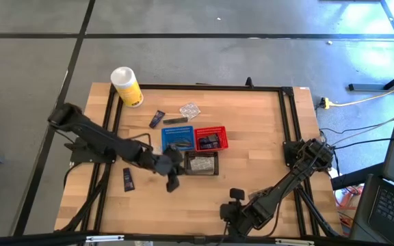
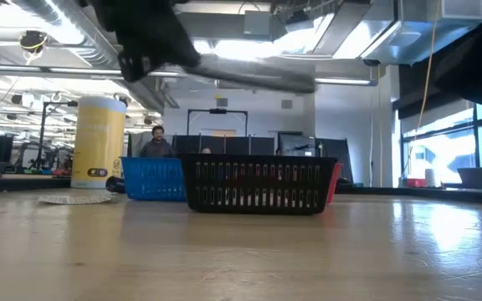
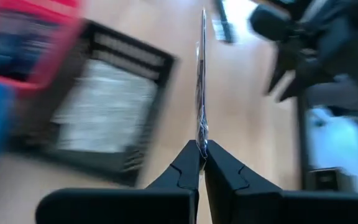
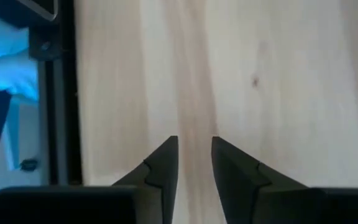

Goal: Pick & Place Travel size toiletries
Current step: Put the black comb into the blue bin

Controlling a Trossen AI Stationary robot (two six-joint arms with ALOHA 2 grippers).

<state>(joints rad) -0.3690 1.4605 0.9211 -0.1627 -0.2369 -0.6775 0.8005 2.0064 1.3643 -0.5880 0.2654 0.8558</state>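
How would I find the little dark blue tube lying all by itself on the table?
Start at the left arm's gripper by the black basket, pinching a thin packet. Look toward the table's left edge: the navy tube lies alone on bare wood, while the other navy tube lies near the yellow canister.

1. Thin flat packet (image 3: 201, 81), seen edge-on, pinched in the left gripper (image 3: 201, 152) beside the black basket (image 1: 202, 164).
2. Dark navy sachet (image 1: 127, 179) flat on the table's left side.
3. Another navy one (image 1: 156, 119), a slim grey tube (image 1: 175, 121) and a clear crinkly packet (image 1: 190, 109) lie behind the baskets.
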